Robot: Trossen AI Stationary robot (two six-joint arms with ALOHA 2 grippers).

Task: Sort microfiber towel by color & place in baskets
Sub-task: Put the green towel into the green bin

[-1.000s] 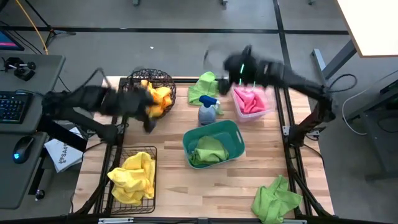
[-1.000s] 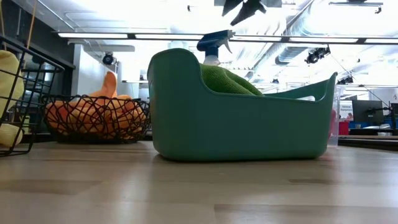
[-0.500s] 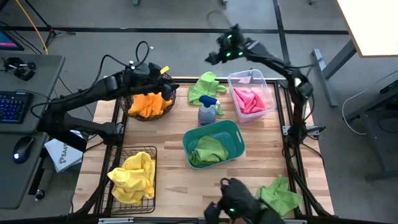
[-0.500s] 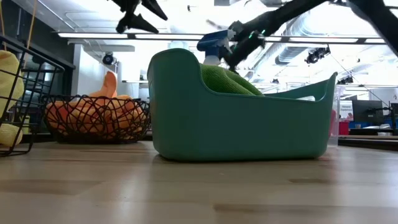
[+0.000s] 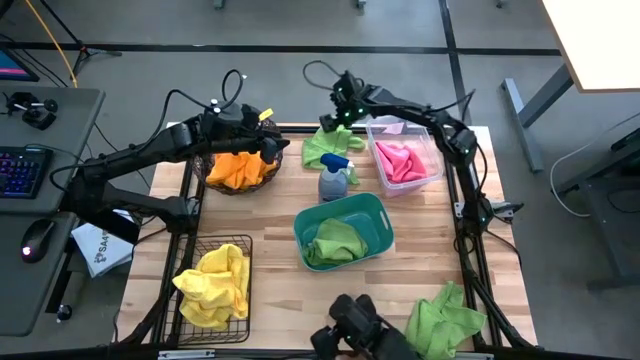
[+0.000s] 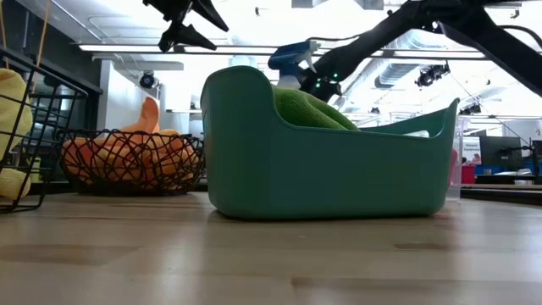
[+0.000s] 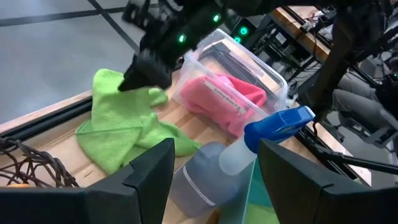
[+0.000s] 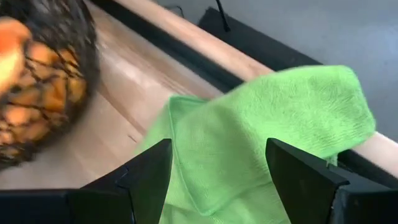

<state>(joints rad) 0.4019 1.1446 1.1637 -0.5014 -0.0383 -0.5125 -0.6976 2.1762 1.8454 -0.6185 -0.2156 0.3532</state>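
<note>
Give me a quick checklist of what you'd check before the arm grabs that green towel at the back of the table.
1. Right end effector over the green towel: ok.
2. Its fingers open around the cloth: ok.
3. Spray bottle right beside the towel, may get bumped: not ok.
4. Teal tub has room, one green towel inside: ok.
5. Left end effector out of the way, over the round basket: ok.
6. Towel free of the table edge: cannot tell.

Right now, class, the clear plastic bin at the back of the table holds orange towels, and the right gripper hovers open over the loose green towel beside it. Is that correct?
Not quite: the clear plastic bin holds pink towels, as the high view shows. Orange ones lie in the round wire basket. The rest stands: the right gripper hovers open over the loose green towel beside it.
</note>
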